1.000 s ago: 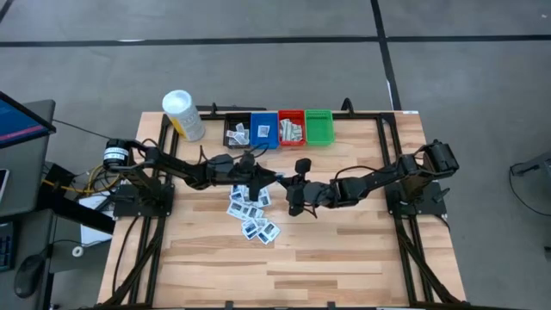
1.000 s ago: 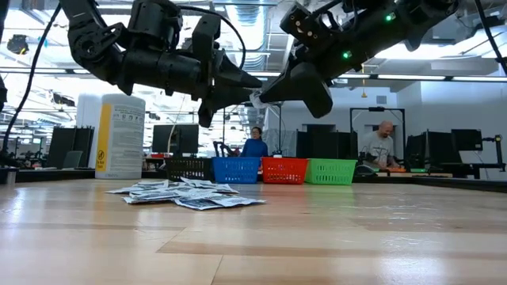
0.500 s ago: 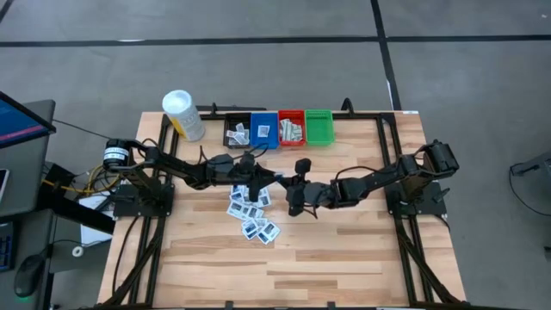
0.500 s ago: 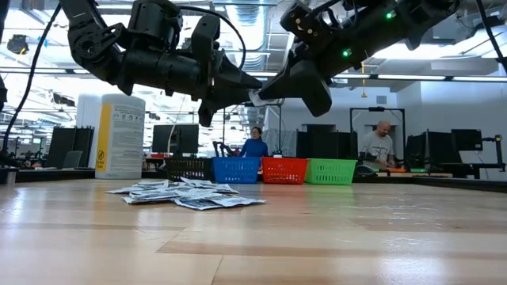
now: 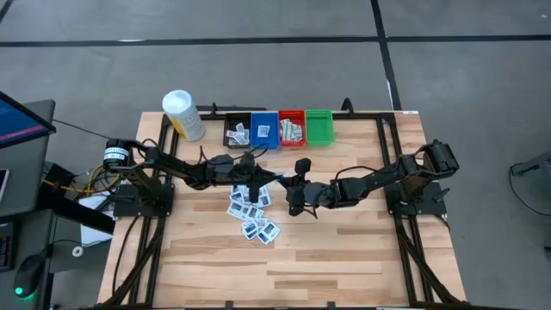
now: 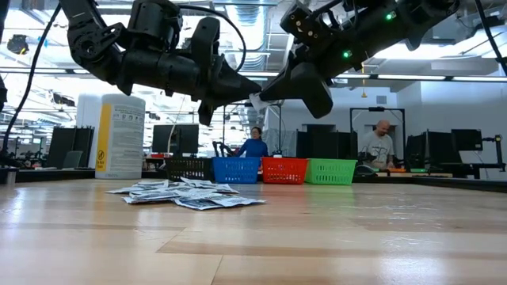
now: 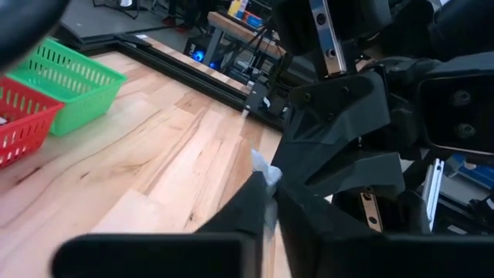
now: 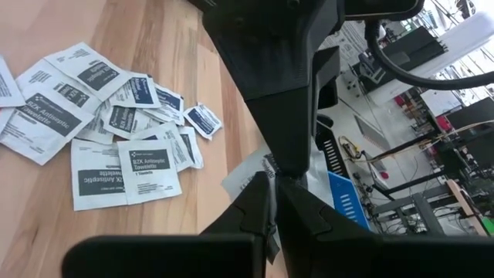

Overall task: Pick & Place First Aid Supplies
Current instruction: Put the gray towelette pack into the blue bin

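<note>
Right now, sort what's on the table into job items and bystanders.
Job: packet pile; packet pinched between both pincers, left pincer, right pincer; black bin, blue bin, red bin, green bin.
Bystanders: yellow container.

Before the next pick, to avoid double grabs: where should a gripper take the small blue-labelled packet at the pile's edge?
Grip the small blue-labelled packet by its free outer end, probably from the bare table side: it lies flat, only its inner end touching the pile. Left gripper and right gripper are both shut on another packet in mid-air.
</note>
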Robot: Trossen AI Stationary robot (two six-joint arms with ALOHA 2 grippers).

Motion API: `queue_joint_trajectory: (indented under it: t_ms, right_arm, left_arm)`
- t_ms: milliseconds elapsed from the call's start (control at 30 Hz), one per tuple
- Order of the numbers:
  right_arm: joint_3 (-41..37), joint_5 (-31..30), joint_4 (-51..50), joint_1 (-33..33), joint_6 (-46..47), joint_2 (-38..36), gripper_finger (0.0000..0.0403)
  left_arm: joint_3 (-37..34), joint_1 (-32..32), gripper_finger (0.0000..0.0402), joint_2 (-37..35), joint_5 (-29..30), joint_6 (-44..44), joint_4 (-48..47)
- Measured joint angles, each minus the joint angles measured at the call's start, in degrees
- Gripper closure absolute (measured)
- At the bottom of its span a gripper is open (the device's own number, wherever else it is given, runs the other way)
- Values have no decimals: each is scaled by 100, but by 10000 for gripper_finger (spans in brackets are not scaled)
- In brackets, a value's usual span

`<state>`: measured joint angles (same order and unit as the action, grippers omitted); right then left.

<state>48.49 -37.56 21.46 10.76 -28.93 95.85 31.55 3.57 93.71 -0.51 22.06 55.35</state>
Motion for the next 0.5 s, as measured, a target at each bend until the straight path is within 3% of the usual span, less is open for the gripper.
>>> queue_joint_trajectory:
  t_ms: [300,500]
  right_arm:
    - [14,24,-250,2,205,-2,390]
    - [-6,-15,-539,4,338,-2,356]
  left_arm:
    - [-2,-2,392,2,24,-85,-46]
    - [-17,4,392,2,74,-87,-80]
